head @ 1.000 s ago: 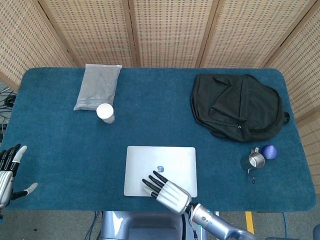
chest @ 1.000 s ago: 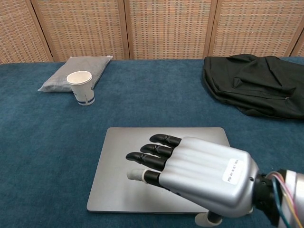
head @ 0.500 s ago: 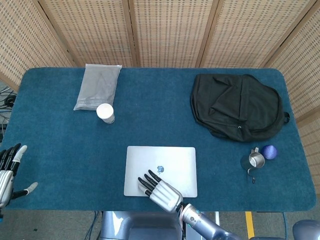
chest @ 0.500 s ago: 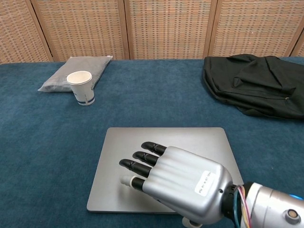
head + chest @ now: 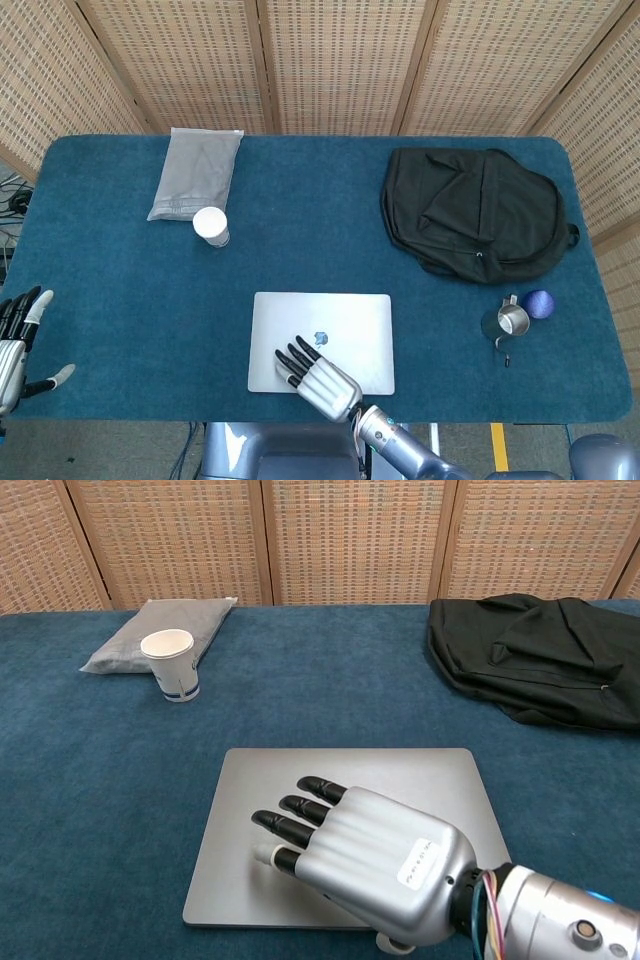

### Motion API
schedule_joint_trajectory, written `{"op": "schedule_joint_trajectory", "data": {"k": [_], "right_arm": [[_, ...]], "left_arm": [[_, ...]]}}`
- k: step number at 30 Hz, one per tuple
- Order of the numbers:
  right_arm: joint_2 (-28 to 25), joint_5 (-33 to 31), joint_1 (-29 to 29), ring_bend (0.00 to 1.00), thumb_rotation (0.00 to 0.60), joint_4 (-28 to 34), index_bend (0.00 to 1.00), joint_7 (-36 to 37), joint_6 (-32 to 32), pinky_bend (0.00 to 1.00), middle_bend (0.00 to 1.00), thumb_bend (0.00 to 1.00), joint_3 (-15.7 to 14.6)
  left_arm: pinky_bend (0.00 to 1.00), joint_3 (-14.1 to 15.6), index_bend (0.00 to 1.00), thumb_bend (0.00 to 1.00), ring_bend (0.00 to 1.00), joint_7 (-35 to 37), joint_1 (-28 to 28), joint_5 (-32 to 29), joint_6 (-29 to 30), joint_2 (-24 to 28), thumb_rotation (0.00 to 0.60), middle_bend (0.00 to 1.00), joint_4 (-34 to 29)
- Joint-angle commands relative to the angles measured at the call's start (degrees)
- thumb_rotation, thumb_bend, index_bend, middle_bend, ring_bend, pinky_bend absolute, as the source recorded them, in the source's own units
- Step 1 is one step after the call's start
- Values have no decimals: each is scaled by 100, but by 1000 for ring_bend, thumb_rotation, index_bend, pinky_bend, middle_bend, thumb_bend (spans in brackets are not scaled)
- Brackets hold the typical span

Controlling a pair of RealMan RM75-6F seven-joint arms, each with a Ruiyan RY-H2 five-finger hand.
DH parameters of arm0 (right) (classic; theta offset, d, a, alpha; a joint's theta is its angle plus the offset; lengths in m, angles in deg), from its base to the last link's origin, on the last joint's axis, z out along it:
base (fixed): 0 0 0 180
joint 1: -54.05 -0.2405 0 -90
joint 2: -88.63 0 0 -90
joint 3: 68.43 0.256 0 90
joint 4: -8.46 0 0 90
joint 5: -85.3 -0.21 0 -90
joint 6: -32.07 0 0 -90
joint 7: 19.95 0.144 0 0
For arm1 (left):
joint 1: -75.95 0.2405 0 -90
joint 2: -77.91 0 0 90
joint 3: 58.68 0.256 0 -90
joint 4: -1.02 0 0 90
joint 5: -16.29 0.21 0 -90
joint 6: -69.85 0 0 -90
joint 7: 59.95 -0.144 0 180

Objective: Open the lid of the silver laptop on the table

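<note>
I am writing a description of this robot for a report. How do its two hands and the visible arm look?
The right hand has a ribbed silver metallic back with a small white label, black fingers and one pale fingertip. Coloured cables run at its wrist, which joins a silver-grey arm. The left hand, at the image edge, has a silver body, dark fingers and pale tips.

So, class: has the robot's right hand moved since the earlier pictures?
Yes. The right hand has slid toward the robot's left and down toward the closed silver laptop, which has stayed put, lid shut.
</note>
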Motion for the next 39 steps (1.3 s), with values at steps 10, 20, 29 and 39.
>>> {"op": "schedule_joint_trajectory", "data": {"k": [10,20,29,39], "right_arm": [[113,-26,-127,0,600,-160,105,50,-195,0,16,309,-172],[129,255,-169,0,600,-249,105,296,-518,0,28,440,-301],[133,1056,-295,0,600,-649,105,278,-1132,0,19,440,-244],[272,2390,-310,0,600,-2086,105,314,-2423,0,0,466,-276]], "left_arm": [[0,-10,0,14,0,31,-9,-30,-11,19,600,0,-13],[0,-5,0,15,0,45,-17,-28,-22,32,600,0,-19],[0,-2,0,15,0,-8,-19,-32,-23,8,600,0,-16],[0,1,0,15,0,-28,-23,-28,-24,6,600,0,-25]]}}
